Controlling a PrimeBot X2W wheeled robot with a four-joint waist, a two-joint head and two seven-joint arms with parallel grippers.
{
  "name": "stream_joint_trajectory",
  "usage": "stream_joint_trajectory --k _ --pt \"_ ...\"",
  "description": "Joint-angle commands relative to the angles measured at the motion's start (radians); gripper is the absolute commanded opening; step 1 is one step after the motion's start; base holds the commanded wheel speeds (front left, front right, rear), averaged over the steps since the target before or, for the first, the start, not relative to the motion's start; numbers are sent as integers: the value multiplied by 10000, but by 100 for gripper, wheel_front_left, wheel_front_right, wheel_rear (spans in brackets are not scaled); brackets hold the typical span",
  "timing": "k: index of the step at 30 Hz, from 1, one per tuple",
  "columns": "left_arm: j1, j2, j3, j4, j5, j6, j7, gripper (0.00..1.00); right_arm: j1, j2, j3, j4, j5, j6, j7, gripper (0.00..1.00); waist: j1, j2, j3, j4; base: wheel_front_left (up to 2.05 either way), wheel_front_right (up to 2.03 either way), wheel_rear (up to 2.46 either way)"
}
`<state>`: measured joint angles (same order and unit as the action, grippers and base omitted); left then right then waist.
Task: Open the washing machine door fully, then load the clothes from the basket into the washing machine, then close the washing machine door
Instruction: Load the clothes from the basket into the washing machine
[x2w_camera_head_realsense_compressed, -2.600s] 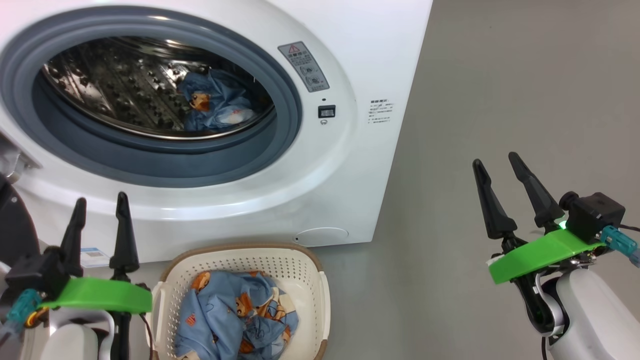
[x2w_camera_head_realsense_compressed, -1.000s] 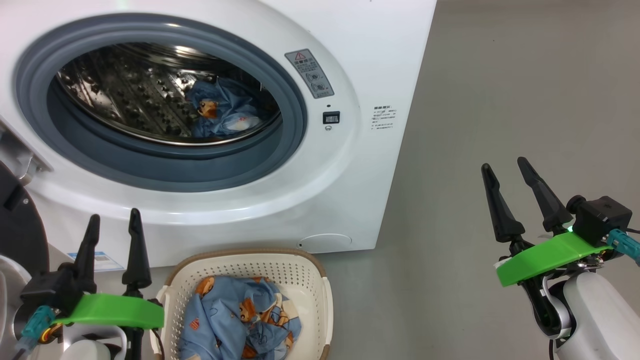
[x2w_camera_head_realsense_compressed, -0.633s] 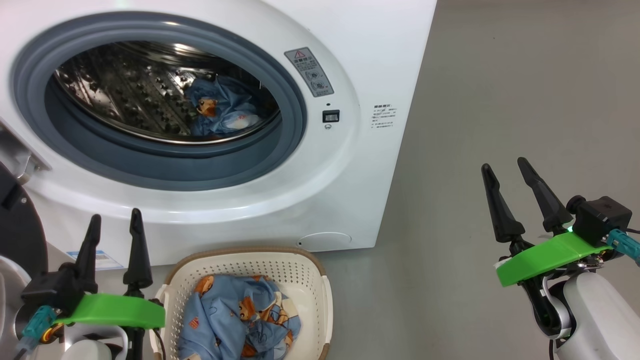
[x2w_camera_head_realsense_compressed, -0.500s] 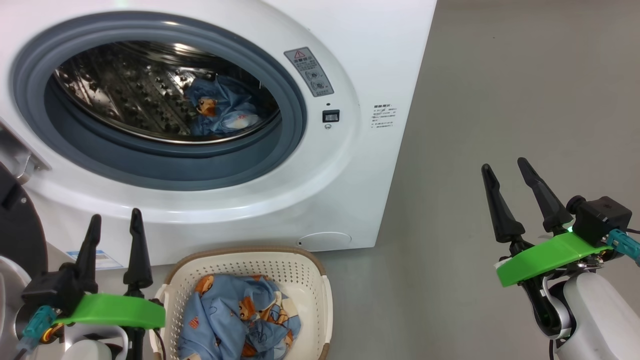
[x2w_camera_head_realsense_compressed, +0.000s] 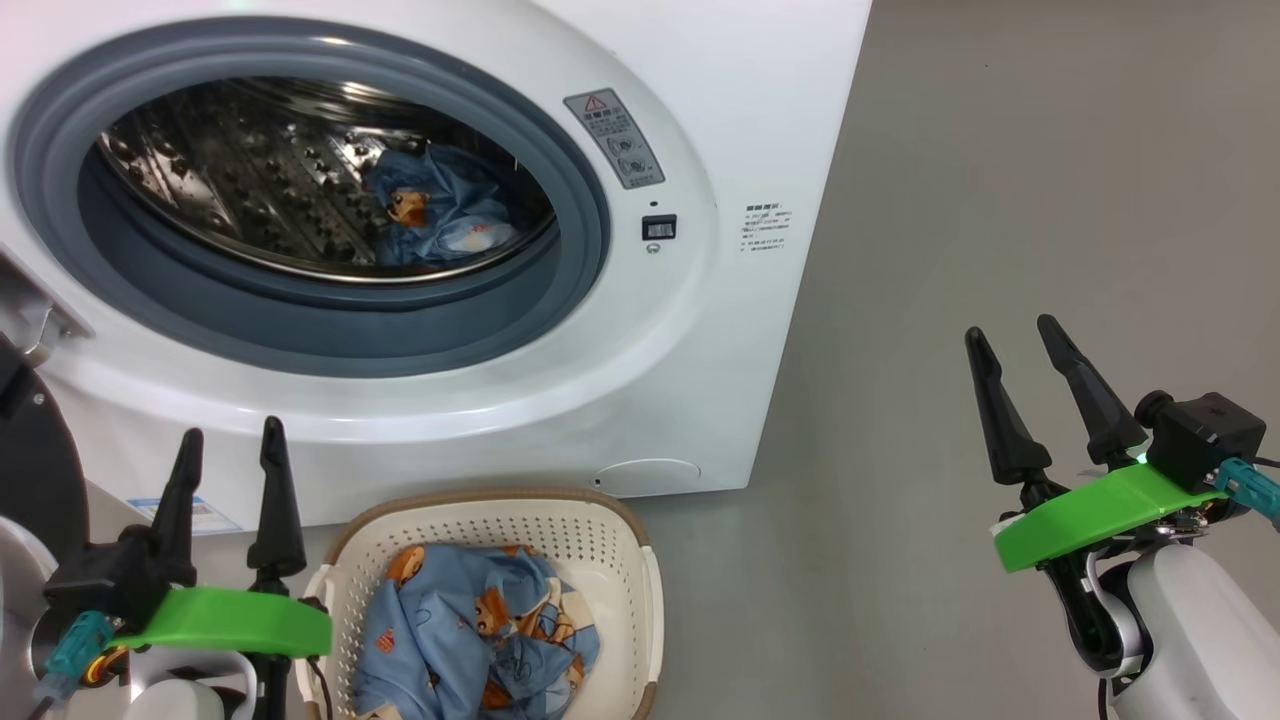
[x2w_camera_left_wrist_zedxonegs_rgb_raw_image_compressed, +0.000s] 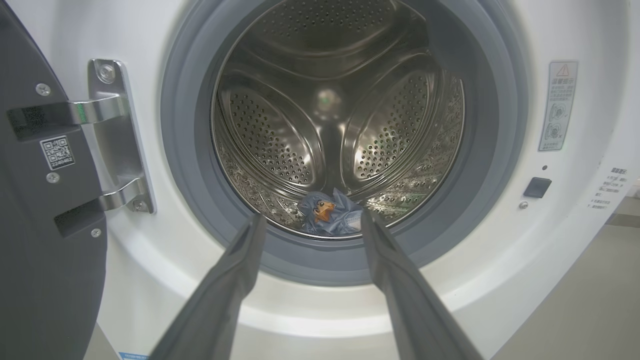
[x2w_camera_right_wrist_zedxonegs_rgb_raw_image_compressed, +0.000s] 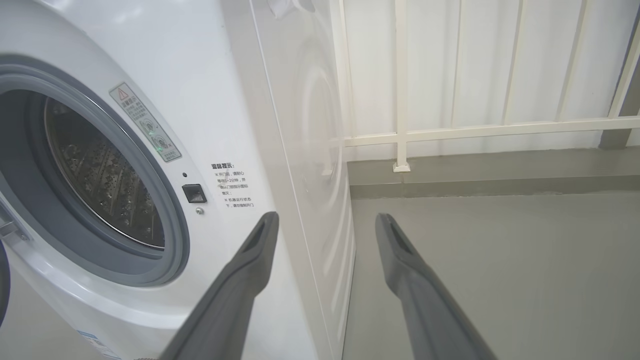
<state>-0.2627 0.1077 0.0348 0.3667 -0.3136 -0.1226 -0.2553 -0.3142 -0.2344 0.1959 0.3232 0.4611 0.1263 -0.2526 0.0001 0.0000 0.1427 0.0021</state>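
Note:
The white washing machine (x2w_camera_head_realsense_compressed: 720, 330) stands with its door (x2w_camera_left_wrist_zedxonegs_rgb_raw_image_compressed: 45, 250) swung wide open to the left on a metal hinge (x2w_camera_left_wrist_zedxonegs_rgb_raw_image_compressed: 112, 140). One piece of the blue bear-print clothes (x2w_camera_head_realsense_compressed: 435, 215) lies in the steel drum (x2w_camera_left_wrist_zedxonegs_rgb_raw_image_compressed: 330, 125). More of the clothes (x2w_camera_head_realsense_compressed: 470, 635) fill the cream basket (x2w_camera_head_realsense_compressed: 610, 530) on the floor before the machine. My left gripper (x2w_camera_head_realsense_compressed: 228, 440) is open and empty, just left of the basket. My right gripper (x2w_camera_head_realsense_compressed: 1010, 335) is open and empty over the floor, right of the machine.
Grey floor (x2w_camera_head_realsense_compressed: 1000, 180) stretches to the right of the machine. A white railing (x2w_camera_right_wrist_zedxonegs_rgb_raw_image_compressed: 475, 130) on a raised ledge stands behind it. The open door's dark edge (x2w_camera_head_realsense_compressed: 35, 470) is close by my left arm.
The head view has hardly shifted, so the machine sits in nearly the same place. Both grippers stay open and still; the clothes have not moved.

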Motion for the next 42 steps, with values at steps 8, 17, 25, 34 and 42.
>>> stream_joint_trajectory --k 8,17,25,34,42 --pt "-252 229 309 -267 112 -3 -65 100 -26 7 91 -220 -115 44 -92 100 -1 0 138 -5 0 0 0" --pt "-367 289 150 -22 36 -17 -65 100 -99 86 57 -207 -67 44 -92 100 -1 0 378 -44 0 0 0" --pt "-543 404 49 103 -21 -24 -64 100 -166 190 3 -256 -86 44 -92 100 -1 0 735 -150 0 0 0" --pt "-748 480 -92 364 -118 -33 -58 100 -305 308 -7 -203 -57 44 -92 100 -1 0 1157 -238 0 0 0" --pt "-952 507 -296 785 -232 -45 -55 100 -482 330 -20 -147 -32 44 -92 100 -1 0 1535 -243 0 0 0"
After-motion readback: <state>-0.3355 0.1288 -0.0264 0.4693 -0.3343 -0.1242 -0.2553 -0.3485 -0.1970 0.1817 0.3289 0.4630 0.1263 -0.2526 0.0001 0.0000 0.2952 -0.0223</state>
